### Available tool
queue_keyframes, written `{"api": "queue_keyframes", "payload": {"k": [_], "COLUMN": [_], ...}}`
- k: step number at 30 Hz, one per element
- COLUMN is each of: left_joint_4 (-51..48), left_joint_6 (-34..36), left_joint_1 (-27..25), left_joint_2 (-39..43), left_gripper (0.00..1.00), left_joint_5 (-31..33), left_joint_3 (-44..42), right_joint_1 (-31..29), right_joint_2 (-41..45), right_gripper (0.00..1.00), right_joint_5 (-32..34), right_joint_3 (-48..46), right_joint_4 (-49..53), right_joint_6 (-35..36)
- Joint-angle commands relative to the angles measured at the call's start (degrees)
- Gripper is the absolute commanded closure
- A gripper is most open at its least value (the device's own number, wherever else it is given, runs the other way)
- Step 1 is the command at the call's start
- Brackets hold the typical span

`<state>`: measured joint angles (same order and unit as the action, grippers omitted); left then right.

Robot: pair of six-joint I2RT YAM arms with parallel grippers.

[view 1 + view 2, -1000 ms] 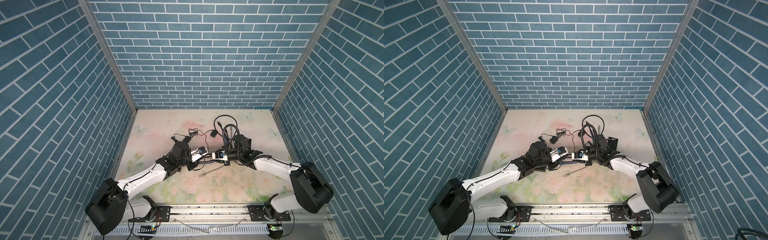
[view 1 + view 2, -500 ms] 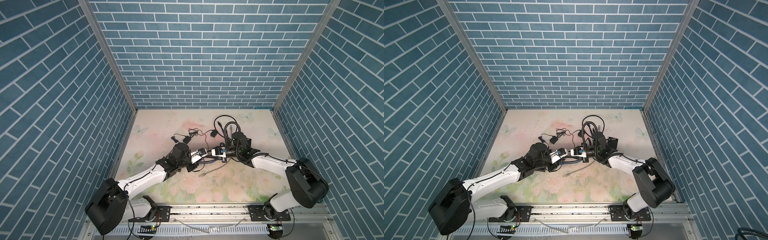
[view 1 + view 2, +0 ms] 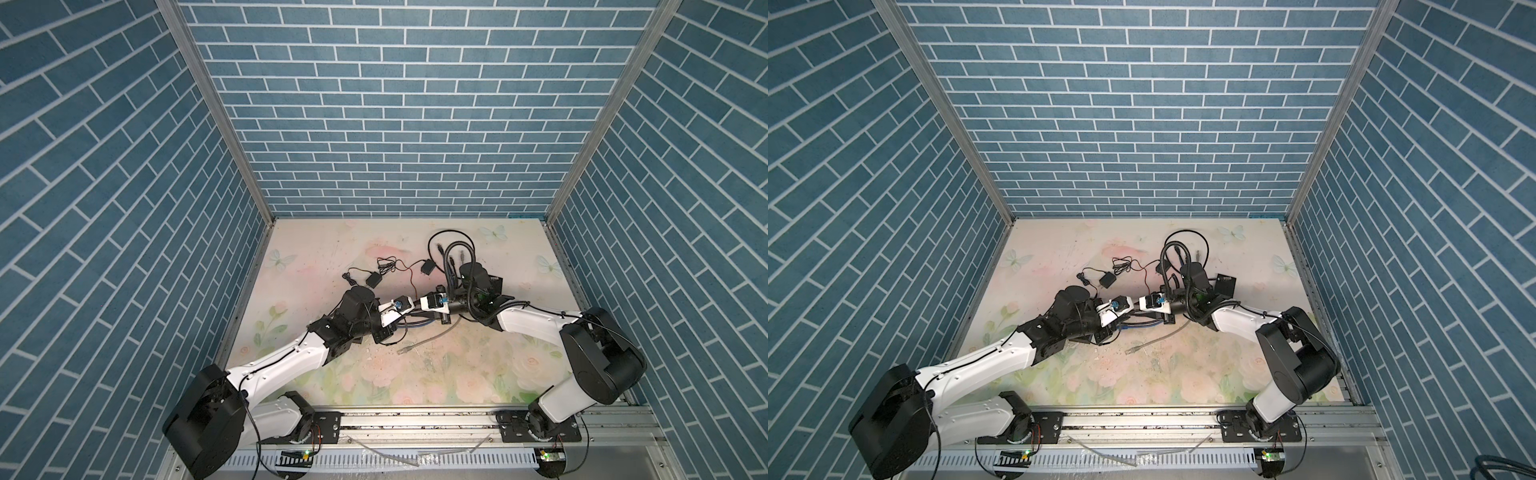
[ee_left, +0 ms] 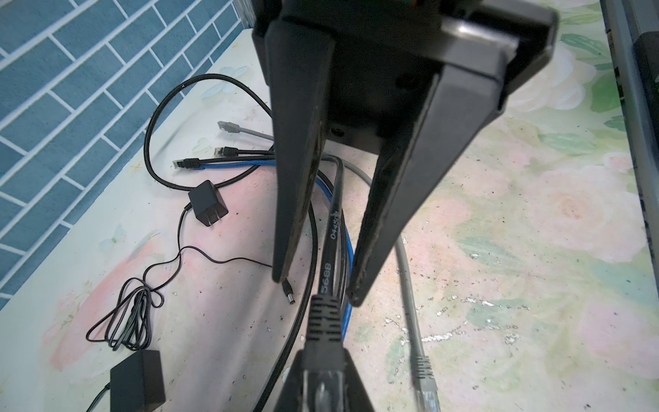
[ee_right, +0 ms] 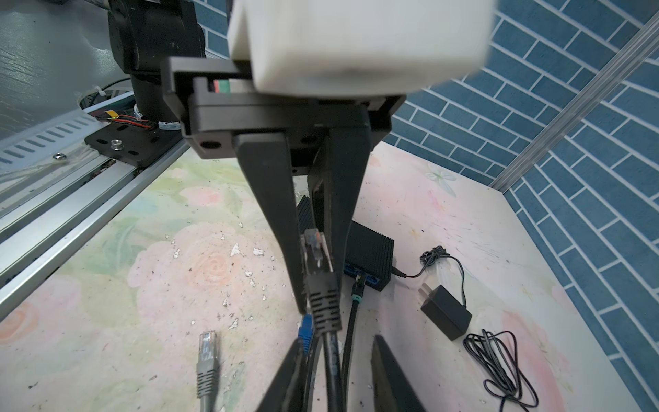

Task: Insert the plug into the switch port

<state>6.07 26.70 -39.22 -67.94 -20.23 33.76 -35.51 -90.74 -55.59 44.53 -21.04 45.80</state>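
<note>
the left tool [image 5: 317, 283] grips the black plug [image 5: 313, 249] tight above the counter [image 5: 142, 285]. the right tool [image 5: 337, 340], narrow and loose around the plug's cable [image 5: 331, 371], has shifted farther back and left since a second ago. the switch [image 5: 371, 246] lies to their left.

The black cable [image 4: 333, 228] bears white print, "568B" and "0445".

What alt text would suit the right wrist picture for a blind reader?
The left gripper pinches a black plug whose cable runs toward the camera. Behind it a black switch sits on the flowered table, a loose grey plug nearby.
</note>
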Motion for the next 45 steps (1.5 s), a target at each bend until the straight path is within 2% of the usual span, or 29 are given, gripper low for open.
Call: {"api": "queue_keyframes", "payload": {"k": [1, 15, 25, 28, 30, 32, 35, 39, 43, 45], "left_joint_4": [1.23, 1.05, 1.57, 2.65, 4.04, 5.01, 5.79, 5.93, 3.90, 1.76], "left_joint_6": [0.64, 1.32, 1.64, 0.72, -1.24, -3.43, -7.14, -12.15, -20.77, -25.80], "left_joint_1": [-0.24, -0.24, -0.24, -0.24, -0.25, -0.24, -0.24, -0.15, 0.11, 0.82], "left_joint_2": [0.78, 0.09, 0.67, 0.53, 0.69, 1.09, 2.44, 5.87, 10.18, 11.92], "left_gripper": [0.84, 0.84, 0.84, 0.81, 0.72, 0.54, 0.36, 0.20, 0.04, 0.00], "left_joint_5": [-0.47, -0.26, 0.14, 1.23, 2.87, 4.48, 7.14, 10.82, 17.20, 20.12], "left_joint_3": [-0.70, -0.12, -0.78, -1.31, -1.97, -2.86, -4.49, -7.52, -9.75, -10.04], "right_joint_1": [-0.28, -2.01, -2.37, -2.46, -2.55, -2.81, -3.20, -3.61, -4.89, -6.20], "right_joint_2": [-0.69, -2.10, -3.38, -3.44, -3.72, -4.05, -4.71, -5.70, -6.72, -7.31], "right_gripper": [0.68, 0.73, 0.92, 0.97, 0.98, 1.00, 1.00, 1.00, 1.00, 1.00], "right_joint_5": [-2.51, -4.88, -4.88, -4.37, -3.05, -0.04, 4.96, 12.41, 19.08, 21.67], "right_joint_3": [2.04, 3.54, 4.51, 4.52, 4.36, 3.94, 3.31, 2.45, 1.97, 1.64], "right_joint_4": [-0.05, -1.98, -1.68, -1.74, -2.12, -2.75, -4.17, -7.63, -8.60, -8.66], "right_joint_6": [-1.08, -2.73, -2.82, -2.82, -2.91, -3.49, -5.82, -11.62, -16.14, -16.50]}}
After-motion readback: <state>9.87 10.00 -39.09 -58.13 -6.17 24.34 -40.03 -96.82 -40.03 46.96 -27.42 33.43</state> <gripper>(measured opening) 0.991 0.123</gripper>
